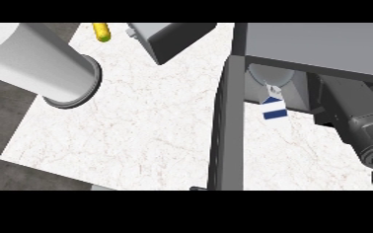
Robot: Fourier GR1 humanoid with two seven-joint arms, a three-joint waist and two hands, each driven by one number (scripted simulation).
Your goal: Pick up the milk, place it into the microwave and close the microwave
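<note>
Head view over the worktop (124, 123), as I see it from the remote station. The milk (273, 106), a small carton with a gabled top, pale faces and a dark blue band, stands at the mouth of the microwave (306, 44), just in front of the pale round turntable (271, 74) inside the cavity. The microwave door (227, 128) is swung fully open and seen edge-on, a long dark grey slab running down from the microwave's left corner, with the carton just to its right. My right forearm (350, 118), dark grey and blocky here, comes in just right of the carton; the right hand itself is hidden (I cannot tell whether it grasps the carton or has let go). A smooth pale grey cylinder stands well left of the microwave; my left hand does not show. I judge the carrying largely done: the carton is at the opening, perhaps not fully seated. Left to do: release, withdraw, swing the door shut. The worktop is white stone with faint veining. A grey box-like object (171, 39) and a yellow rounded item (101, 31) lie left of the microwave
</note>
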